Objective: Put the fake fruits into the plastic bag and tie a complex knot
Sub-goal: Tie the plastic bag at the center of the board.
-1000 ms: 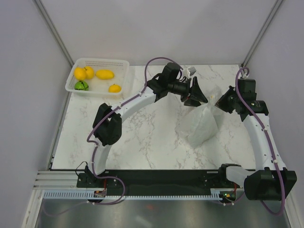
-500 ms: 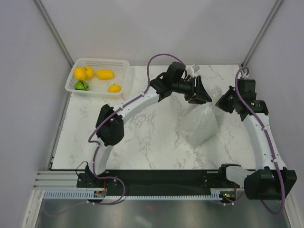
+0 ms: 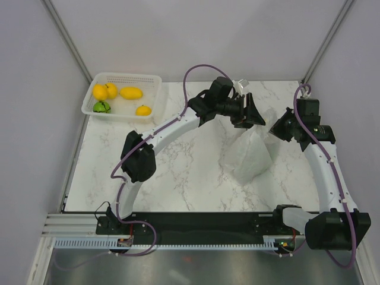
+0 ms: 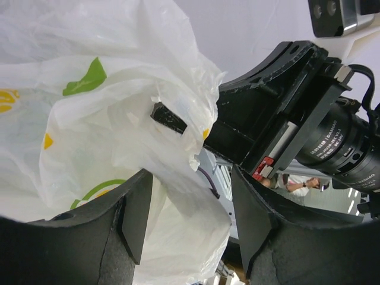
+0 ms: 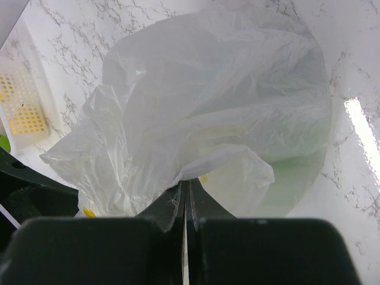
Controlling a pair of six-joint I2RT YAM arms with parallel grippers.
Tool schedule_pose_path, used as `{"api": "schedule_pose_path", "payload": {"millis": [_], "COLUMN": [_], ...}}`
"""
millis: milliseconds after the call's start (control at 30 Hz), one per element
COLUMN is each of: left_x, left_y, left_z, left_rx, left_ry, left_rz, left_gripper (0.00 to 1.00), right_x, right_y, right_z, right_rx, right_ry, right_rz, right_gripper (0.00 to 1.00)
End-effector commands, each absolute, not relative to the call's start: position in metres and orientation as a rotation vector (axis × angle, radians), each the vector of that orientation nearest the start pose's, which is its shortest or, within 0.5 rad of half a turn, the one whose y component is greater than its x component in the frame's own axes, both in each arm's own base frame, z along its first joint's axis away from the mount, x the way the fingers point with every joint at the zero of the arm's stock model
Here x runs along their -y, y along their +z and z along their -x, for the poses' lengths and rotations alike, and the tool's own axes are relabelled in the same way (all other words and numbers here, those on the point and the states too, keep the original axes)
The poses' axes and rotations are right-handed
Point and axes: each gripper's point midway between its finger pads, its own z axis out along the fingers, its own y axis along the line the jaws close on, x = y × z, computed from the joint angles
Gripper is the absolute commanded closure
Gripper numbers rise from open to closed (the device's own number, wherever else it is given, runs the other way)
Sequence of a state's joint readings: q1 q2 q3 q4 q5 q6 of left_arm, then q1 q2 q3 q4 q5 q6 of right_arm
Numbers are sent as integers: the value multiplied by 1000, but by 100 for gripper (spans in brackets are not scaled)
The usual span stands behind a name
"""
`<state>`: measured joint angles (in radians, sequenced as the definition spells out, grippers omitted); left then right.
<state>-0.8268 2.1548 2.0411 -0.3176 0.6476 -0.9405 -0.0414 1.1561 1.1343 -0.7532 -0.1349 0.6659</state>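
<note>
The plastic bag (image 3: 249, 153) stands on the marble table at the right, white and crinkly with lemon prints. My right gripper (image 3: 275, 127) is shut on the bag's upper edge (image 5: 196, 175) and holds it up. My left gripper (image 3: 254, 114) is open at the bag's top; loose bag film (image 4: 178, 225) hangs between its jaws without being pinched. Several yellow fake fruits (image 3: 131, 92) and a green one (image 3: 101, 107) lie in the white basket (image 3: 155, 83). A faint green tint shows through the bag (image 5: 214, 107); I cannot tell what is inside. No knot shows.
The perforated basket sits at the table's far left corner and shows in the right wrist view (image 5: 21, 101). The right gripper's black body (image 4: 267, 119) fills the left wrist view just beyond the bag. Grey walls close the table's sides.
My left gripper has moved a little right and farther back, up to the bag's top. The bag has shifted slightly. The right arm has held still.
</note>
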Motion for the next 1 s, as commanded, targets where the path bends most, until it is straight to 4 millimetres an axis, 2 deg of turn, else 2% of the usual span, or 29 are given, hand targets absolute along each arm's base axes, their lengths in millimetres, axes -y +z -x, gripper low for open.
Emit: {"api": "schedule_pose_path", "payload": {"millis": [0, 200, 433, 633, 767, 867, 900, 967], "left_x": [525, 525, 521, 528, 536, 540, 541, 543], "left_y": [274, 271, 266, 270, 265, 263, 262, 261], "left_z": [-305, -316, -318, -307, -300, -296, -295, -293], "left_rx": [-2268, -2232, -2198, -2172, -2172, -2165, -2165, -2162], "left_ry": [-1601, -1498, -1398, -1452, -1464, -1469, -1470, -1470], "left_rz": [-432, -469, -555, -638, -670, -699, -701, -713], "left_gripper": [37, 39, 37, 40, 40, 47, 52, 55], "right_x": [-34, -33, -32, -32, -33, -32, -32, -32], "right_y": [233, 233, 232, 233, 232, 233, 232, 233], "right_z": [-321, -320, -321, -321, -321, -321, -321, -321], "right_rx": [-2213, -2211, -2212, -2211, -2212, -2212, -2212, -2210], "right_ry": [458, 453, 449, 449, 451, 449, 449, 448], "right_rz": [-741, -743, -745, -742, -744, -745, -745, -745], "right_gripper": [100, 100, 100, 100, 100, 100, 100, 100]}}
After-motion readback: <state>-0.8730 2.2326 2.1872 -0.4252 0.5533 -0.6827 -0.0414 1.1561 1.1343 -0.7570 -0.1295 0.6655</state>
